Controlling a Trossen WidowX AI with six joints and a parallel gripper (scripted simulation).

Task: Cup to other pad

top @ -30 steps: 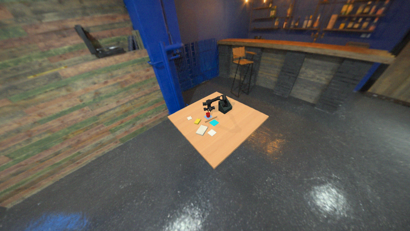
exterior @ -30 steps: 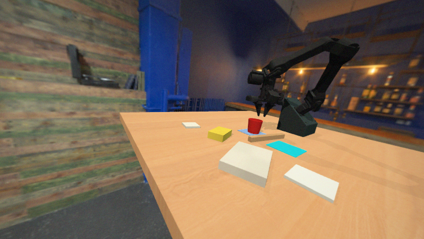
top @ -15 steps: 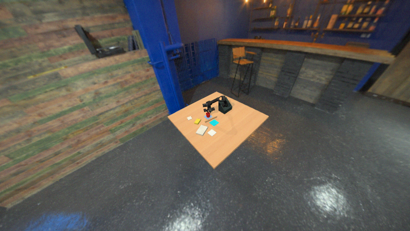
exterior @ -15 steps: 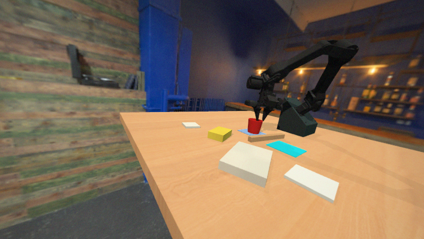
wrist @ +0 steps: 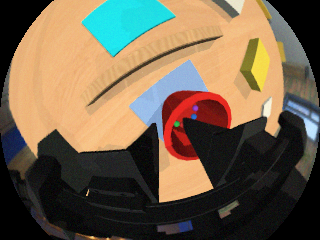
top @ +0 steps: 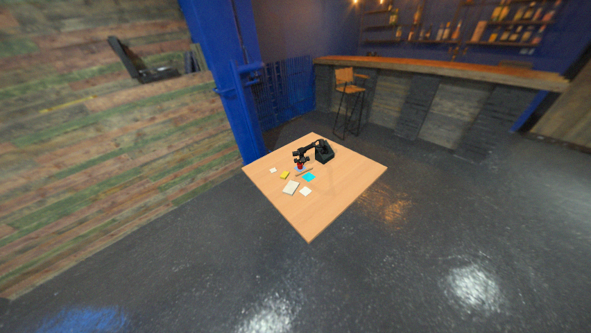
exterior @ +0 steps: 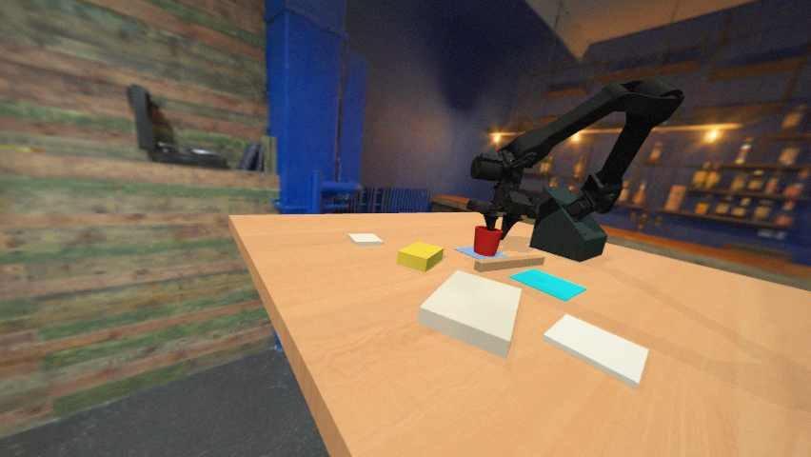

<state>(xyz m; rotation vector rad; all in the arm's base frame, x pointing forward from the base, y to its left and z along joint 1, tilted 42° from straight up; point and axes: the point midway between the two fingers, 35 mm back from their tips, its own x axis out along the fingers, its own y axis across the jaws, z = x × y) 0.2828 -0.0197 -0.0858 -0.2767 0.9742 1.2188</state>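
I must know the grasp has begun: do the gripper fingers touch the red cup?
Cannot tell. In the wrist view the fingers straddle the cup rim, unclosed; no view shows contact or gap.

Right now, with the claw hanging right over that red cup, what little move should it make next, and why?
Probably close the fingers. The gripper is open with its fingertips down at the rim of the red cup, which stands upright on the pale blue pad, marbles inside. A firm hold has to come before lifting it toward the cyan pad.

The cup (exterior: pixel 487 240) is standing on the near pad (exterior: pixel 466 250), with the gripper (exterior: pixel 497 225) poised at its rim. A strip (exterior: pixel 508 263) is lying between that pad and the other pad (exterior: pixel 546 284). Marbles (wrist: pixel 186 118) are sitting inside the cup.
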